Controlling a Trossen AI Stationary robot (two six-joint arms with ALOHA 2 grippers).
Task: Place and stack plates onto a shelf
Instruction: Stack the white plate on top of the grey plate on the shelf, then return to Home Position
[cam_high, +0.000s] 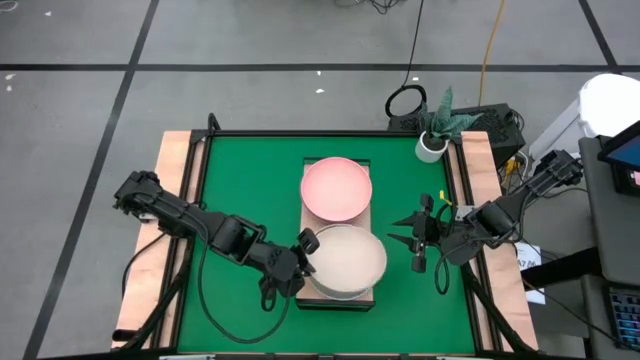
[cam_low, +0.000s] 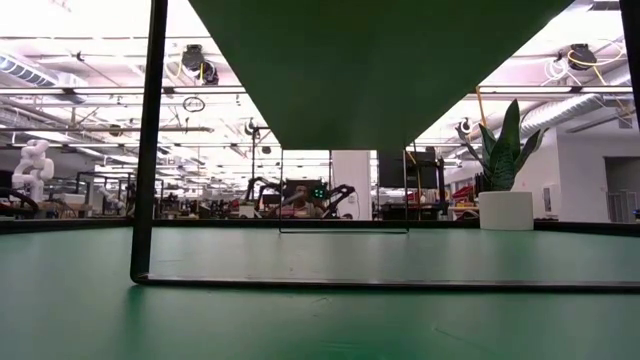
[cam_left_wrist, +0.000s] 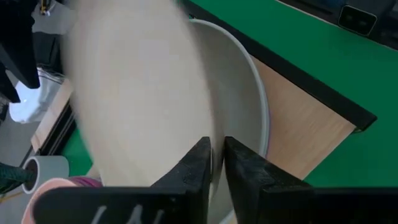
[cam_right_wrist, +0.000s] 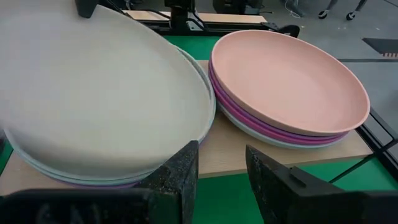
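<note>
Two plate stacks are seen on the long light-wood shelf (cam_high: 305, 205); the round matte cream plate (cam_high: 345, 260) at frame centre is straddled at its rim by the left gripper (cam_high: 303, 243) jaws, seemingly for release, while the right gripper (cam_high: 404, 240) jaws are kept empty and apart.

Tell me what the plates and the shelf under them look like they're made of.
Cream plate and pink plate: probably matte plastic or a fibre composite; even colour, thin rolled rims, no gloss. Shelf: light wood, likely unvarnished board; faint grain, dull pale surface, square edge.
</note>
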